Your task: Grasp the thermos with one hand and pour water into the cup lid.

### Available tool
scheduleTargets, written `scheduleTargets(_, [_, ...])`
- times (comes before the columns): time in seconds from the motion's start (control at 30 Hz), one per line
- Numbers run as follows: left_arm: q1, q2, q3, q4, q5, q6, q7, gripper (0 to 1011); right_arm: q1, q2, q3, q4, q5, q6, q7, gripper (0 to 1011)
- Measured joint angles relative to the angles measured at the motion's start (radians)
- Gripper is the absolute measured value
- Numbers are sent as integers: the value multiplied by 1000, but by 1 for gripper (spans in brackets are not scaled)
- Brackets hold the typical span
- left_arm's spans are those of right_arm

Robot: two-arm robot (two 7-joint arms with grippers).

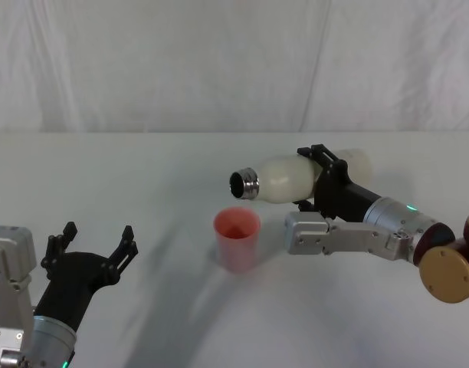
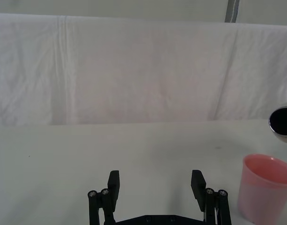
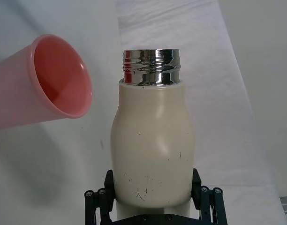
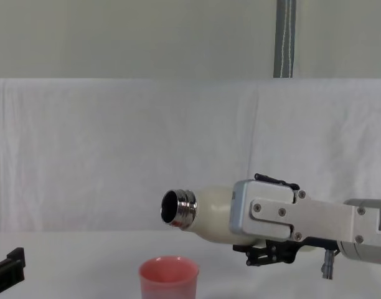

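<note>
Thermos (image 1: pixel 284 178) tipped on its side above the table (image 1: pixel 165 176), held by the right gripper (image 1: pixel 326 178).

Clamped around the cream body, the right gripper's fingers (image 3: pixel 205 199) press on both sides of the bottle, which lies nearly level in the air with its shiny threaded steel neck (image 4: pixel 180 208) pointing toward the robot's left. The open mouth sits just above and slightly behind the cup lid (image 1: pixel 237 238), not touching it. That pink cup stands upright on the white table, near the middle of the head view. The left gripper (image 1: pixel 96 247) hovers low at the robot's left, well apart from the cup, its fingers (image 2: pixel 113 185) spread wide and holding nothing. A white cloth backdrop (image 4: pixel 116 149) hangs behind the table.
</note>
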Motion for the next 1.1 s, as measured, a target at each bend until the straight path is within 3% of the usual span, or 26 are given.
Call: scheduleTargets(1.1, [0,0,0,0,0,0,0,1001,-2,4,-16,14,-48,19,-19,950])
